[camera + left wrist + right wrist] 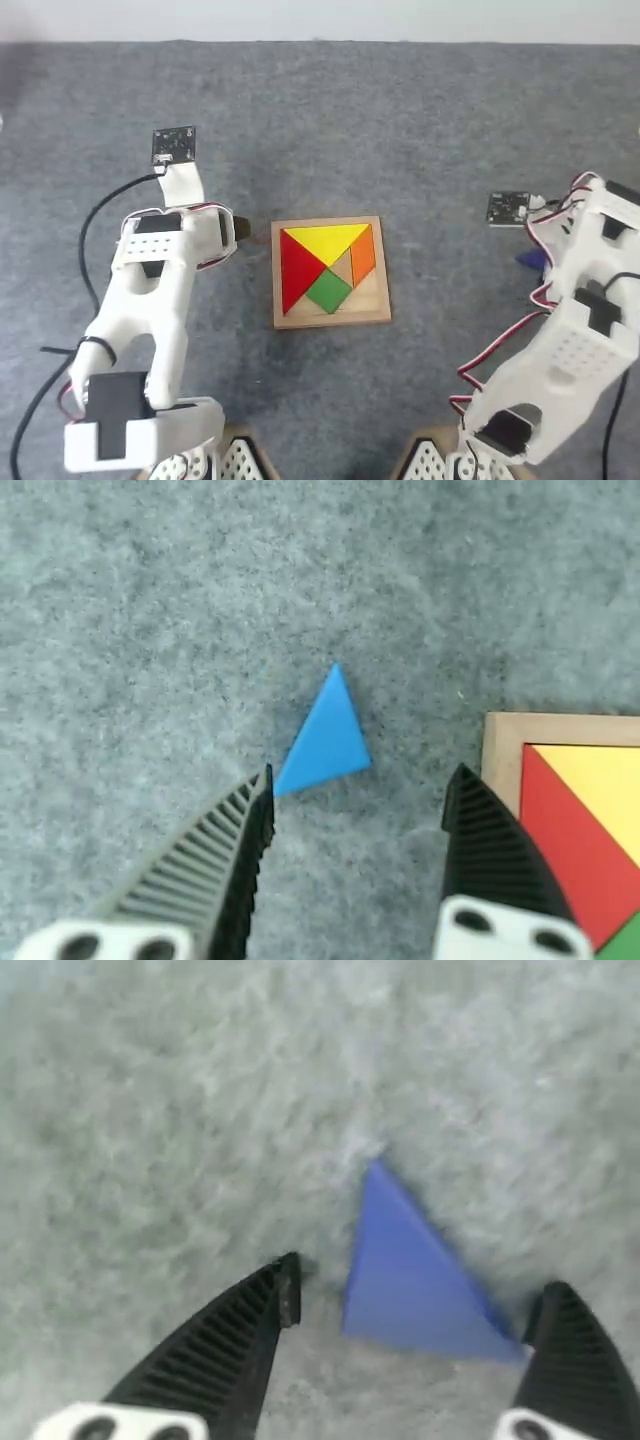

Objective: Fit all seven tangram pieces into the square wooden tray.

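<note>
The square wooden tray (382,312) lies mid-table and holds a red triangle (297,270), a yellow triangle (325,243), an orange parallelogram (363,255) and a green square (329,290). Just left of the tray, my left gripper (364,772) is open above the mat. A small light-blue triangle (325,735) lies flat just beyond its fingertips, and the tray's corner (500,750) is beside one finger. At the right, my right gripper (422,1275) is open and straddles a darker blue triangle (415,1270) lying on the mat. That piece's edge (530,262) peeks out from under the right arm.
Grey felt mat (420,130) covers the table. A small black circuit board (173,145) sticks out from the left arm and another board (508,207) from the right arm. Cables loop beside both arms. Open mat lies behind and in front of the tray.
</note>
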`<state>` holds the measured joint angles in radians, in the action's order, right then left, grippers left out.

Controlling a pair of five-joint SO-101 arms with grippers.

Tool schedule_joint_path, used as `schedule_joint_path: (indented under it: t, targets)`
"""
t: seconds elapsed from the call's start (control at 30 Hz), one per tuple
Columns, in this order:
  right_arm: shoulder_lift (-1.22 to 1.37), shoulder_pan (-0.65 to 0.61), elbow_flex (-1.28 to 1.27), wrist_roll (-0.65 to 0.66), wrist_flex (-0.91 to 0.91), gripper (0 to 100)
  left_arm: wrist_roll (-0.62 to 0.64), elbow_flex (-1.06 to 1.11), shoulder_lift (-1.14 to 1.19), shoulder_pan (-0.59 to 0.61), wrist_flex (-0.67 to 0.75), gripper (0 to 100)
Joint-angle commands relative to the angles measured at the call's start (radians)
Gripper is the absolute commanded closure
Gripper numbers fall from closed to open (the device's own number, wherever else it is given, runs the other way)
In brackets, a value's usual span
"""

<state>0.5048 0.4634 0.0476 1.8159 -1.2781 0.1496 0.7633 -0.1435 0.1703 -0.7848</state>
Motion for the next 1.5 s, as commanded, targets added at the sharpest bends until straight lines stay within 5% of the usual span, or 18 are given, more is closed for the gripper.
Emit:
schedule_joint_path:
  t: [0.0,0.43,0.73,0.9,1.1,1.47]
  targets:
    - [-0.013,0.031,0.084,0.081,-0.077,61.7,0.008,-0.018,-0.037,-0.002,0.014,73]
    - [0.045,0.012,0.138,0.334,-0.097,61.8,0.008,-0.002,-0.037,-0.002,0.017,73]
    - [0.091,0.008,0.141,0.384,-0.094,62.1,0.008,-0.002,-0.037,-0.002,0.017,73]
    - [0.093,0.028,0.17,0.387,-0.084,72.8,0.008,-0.002,-0.037,-0.002,0.017,73]
    - [0.097,0.045,0.172,0.473,-0.091,73.6,0.008,-0.002,-0.037,-0.002,0.015,73]
    - [0.065,0.045,0.213,0.427,-0.222,80.5,0.009,-0.002,-0.037,-0.002,0.015,73]
